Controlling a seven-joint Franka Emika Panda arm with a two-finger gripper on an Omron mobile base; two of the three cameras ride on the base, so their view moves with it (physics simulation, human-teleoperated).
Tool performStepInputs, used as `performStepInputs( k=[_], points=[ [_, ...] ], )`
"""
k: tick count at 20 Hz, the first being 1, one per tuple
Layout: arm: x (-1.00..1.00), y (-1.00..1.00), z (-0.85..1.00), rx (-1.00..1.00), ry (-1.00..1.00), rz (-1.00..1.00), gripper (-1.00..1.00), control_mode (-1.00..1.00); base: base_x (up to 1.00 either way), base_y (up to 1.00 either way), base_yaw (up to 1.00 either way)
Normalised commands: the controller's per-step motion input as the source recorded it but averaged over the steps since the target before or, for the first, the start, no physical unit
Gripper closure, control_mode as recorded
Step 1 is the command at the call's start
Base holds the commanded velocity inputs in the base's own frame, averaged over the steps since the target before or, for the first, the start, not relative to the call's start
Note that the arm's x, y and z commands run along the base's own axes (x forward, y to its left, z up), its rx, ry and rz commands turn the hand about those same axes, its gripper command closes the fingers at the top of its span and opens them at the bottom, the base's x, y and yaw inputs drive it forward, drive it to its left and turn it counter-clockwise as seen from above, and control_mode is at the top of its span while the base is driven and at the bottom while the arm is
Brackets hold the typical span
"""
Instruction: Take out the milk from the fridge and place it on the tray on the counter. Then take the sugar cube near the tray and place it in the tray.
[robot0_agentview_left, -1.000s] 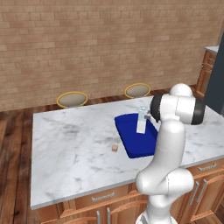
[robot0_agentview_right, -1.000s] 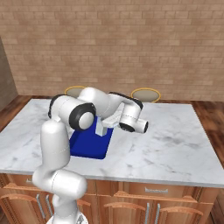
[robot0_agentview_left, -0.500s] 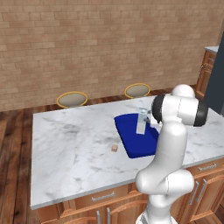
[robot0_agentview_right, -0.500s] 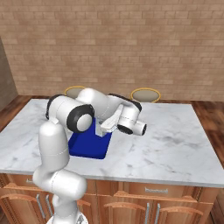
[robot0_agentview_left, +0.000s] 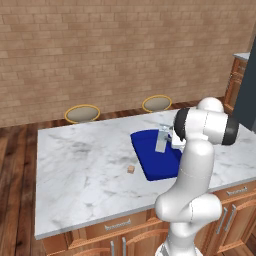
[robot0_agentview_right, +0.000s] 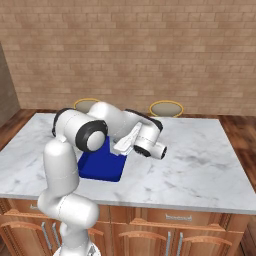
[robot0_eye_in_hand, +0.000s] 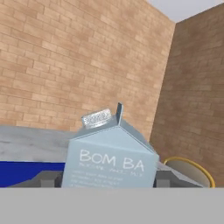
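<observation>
Nearest, arm: elbow raised, forearm folded down over the counter (robot0_agentview_left: 80, 165). Gripper (robot0_eye_in_hand: 107, 179): fingers (robot0_eye_in_hand: 46, 178) parted, one either side of the milk (robot0_eye_in_hand: 111, 157), contact unclear as the tips are cut off. Milk upright on the tray (robot0_agentview_left: 150, 155), base hidden. Sugar cube (robot0_agentview_left: 131, 169): on marble, just left of tray. Beyond: two stools (robot0_agentview_left: 82, 113), brick wall.

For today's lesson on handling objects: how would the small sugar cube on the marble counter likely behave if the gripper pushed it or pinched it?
The sugar cube has flat faces, so it would probably slide on the counter rather than roll. It is tiny next to the milk, so probably very light and easily knocked away. Pinching so small a thing likely needs careful centring.
</observation>
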Motion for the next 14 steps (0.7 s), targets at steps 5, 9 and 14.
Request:
performStepInputs(
  k=[5,9,14],
  points=[
    [0.0,0.0,0.0,0.0,0.0,0.0,-1.0,-1.0,0.0,0.0,0.0],
    [0.0,0.0,0.09,0.0,0.0,0.0,-1.0,-1.0,0.0,0.0,0.0],
    [0.0,0.0,0.32,0.0,0.0,0.0,-1.0,-1.0,0.0,0.0,0.0]
  ],
)
